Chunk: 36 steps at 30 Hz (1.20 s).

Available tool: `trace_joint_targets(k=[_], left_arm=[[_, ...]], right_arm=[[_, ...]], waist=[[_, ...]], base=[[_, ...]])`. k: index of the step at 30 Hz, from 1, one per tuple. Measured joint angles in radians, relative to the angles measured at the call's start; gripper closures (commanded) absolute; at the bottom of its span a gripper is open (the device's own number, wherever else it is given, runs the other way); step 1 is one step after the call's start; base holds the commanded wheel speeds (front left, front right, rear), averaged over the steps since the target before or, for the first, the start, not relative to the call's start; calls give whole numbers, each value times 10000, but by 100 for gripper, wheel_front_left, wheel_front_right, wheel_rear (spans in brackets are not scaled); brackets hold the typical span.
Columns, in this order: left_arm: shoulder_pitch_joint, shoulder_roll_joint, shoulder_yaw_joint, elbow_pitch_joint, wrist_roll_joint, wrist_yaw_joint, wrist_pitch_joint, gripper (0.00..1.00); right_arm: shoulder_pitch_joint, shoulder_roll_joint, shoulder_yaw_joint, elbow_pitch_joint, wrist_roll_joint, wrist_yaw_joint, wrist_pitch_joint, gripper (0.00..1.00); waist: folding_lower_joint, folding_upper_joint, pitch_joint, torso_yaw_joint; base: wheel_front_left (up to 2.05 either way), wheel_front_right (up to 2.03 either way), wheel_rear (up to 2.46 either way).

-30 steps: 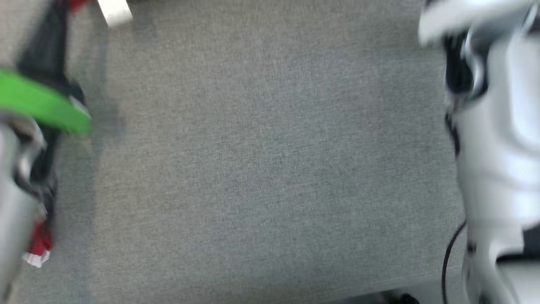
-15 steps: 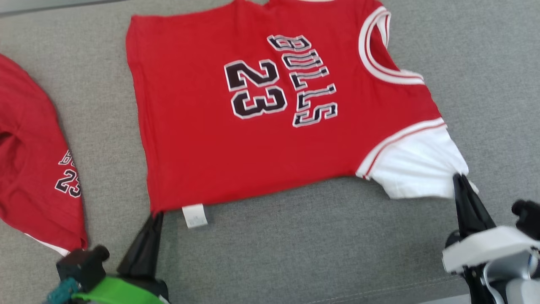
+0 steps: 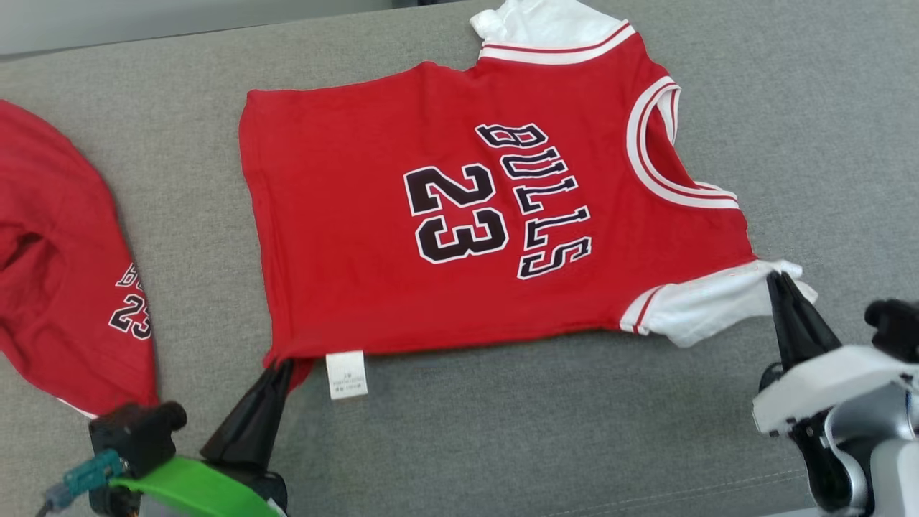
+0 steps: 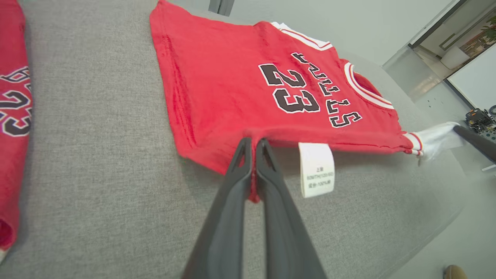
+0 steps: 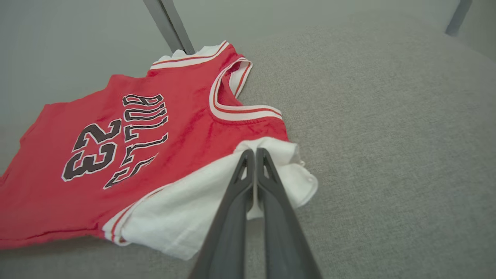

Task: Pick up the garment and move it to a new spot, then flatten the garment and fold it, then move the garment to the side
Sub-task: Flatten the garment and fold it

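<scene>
A red jersey [image 3: 459,215] lies spread flat on a grey fabric surface [image 3: 538,431]. The left gripper [image 3: 282,368] has its jaws clamped on the jersey's hem corner. The right gripper [image 3: 777,278] has its jaws clamped on the jersey's white sleeve. A second red garment [image 3: 57,273] lies to the left, and a pale wall [image 4: 348,23] stands behind.

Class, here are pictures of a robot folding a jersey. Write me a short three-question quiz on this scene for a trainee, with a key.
1. True or false: the left gripper is shut on a lower corner of the red jersey.
2. Which part do the right gripper fingers pinch? A: the collar. B: the white sleeve. C: the care label.
3. Fill in: the number printed on the jersey is ___.

Key: 1 true; 2 B; 3 23.
</scene>
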Motion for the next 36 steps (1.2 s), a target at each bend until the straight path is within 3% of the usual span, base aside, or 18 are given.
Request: trace_joint_targets(k=[9, 21, 22, 23, 24, 30, 36], left_arm=[[-2181, 86, -196, 867, -297, -368, 1776, 100], [-4156, -430, -430, 2594, -454, -761, 2784, 97], [-4227, -477, -435, 2706, -462, -771, 2813, 74], [-4310, -522, -431, 2807, -464, -786, 2798, 50], [-4389, -545, -437, 2899, -441, -784, 2775, 0], [-4218, -623, -215, 2823, -372, -550, 2234, 0], [-2973, -750, -274, 1975, -458, -134, 1783, 0]], right_arm=[[-2510, -359, 314, 1014, -1085, 0, 1645, 100], [-4621, -761, 715, 2468, -1413, -2, 1983, 100], [-4783, -755, 748, 2608, -1421, 0, 1871, 73], [-4903, -767, 796, 2713, -1432, -2, 1751, 0], [-4982, -761, 805, 2819, -1430, 0, 1733, 0], [-4897, -715, 516, 2711, -1475, 0, 692, 0], [-3530, -932, 203, 2094, -1540, 0, 821, 0]], waist=[[0, 0, 268, 295], [1, 0, 1073, 539], [1, 0, 1133, 550], [0, 0, 1180, 561], [1, 0, 1207, 572], [1, 0, 1111, 595], [1, 0, 1056, 552]], base=[[0, 0, 0], [0, 0, 0], [0, 0, 0], [0, 0, 0], [0, 0, 0], [0, 0, 0], [0, 0, 0]])
